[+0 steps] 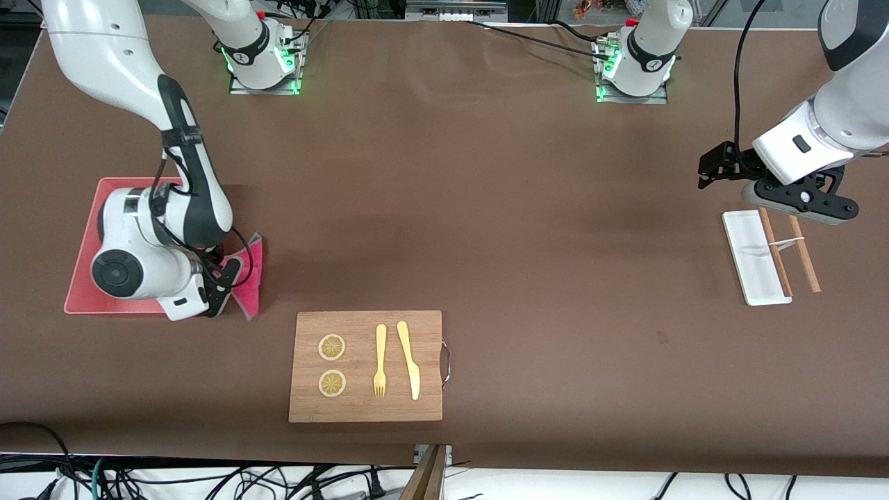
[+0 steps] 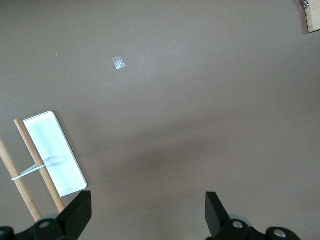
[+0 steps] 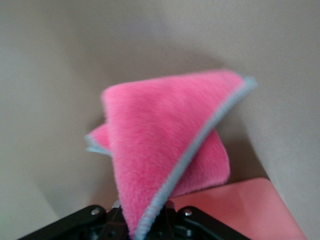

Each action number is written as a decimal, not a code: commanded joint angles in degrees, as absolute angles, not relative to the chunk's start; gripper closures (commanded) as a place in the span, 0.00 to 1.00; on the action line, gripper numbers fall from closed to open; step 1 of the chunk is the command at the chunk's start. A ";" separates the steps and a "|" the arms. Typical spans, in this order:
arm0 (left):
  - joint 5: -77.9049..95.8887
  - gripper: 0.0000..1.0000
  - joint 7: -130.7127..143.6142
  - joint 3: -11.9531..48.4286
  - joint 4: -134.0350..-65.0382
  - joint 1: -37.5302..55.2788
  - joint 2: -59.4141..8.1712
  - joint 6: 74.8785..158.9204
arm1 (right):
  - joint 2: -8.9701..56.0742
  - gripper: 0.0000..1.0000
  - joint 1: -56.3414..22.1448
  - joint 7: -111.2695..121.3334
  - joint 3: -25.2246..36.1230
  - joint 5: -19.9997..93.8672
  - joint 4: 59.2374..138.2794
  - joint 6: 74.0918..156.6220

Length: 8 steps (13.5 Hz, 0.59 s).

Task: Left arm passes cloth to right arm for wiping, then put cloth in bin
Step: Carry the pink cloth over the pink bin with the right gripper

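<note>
Our right gripper (image 1: 223, 276) clenches the pink cloth (image 3: 170, 150) just over the salmon bin's (image 1: 90, 236) edge; our left gripper (image 2: 145, 210) waits released above the white tray (image 2: 52, 150) and chopsticks (image 1: 799, 253).

Board: wooden board (image 1: 366, 366) is lying on my desk (image 1: 486, 208), nearest the front camera.
On it: two lemon slices (image 1: 332, 347), fork (image 1: 380, 361), knife (image 1: 409, 360).
Left arm's end: white tray (image 1: 753, 257) is sitting beside chopsticks (image 1: 804, 253).

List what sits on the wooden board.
On the board: two lemon slices, a yellow fork and a yellow knife, lying flat and apart. No arm covers the board; whatever lies under it cannot be seen.
</note>
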<state>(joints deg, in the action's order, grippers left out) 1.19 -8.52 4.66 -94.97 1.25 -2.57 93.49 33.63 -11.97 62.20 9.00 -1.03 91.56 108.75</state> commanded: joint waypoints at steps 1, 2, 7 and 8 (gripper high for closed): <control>2.72 0.00 -10.02 4.83 -95.19 0.62 -2.20 93.52 | 25.60 1.00 -11.43 62.23 8.17 -2.20 93.25 103.03; 2.72 0.00 -10.02 4.83 -95.19 0.62 -2.20 93.60 | 23.14 1.00 -11.16 61.27 8.09 -2.20 93.34 101.01; 2.72 0.00 -10.02 4.83 -95.19 0.62 -2.20 93.60 | 11.97 1.00 -6.95 55.66 8.17 -3.42 98.42 96.86; 2.72 0.00 -10.02 4.83 -95.19 0.62 -2.11 93.52 | 10.21 1.00 -6.33 52.59 8.35 -3.60 99.66 96.77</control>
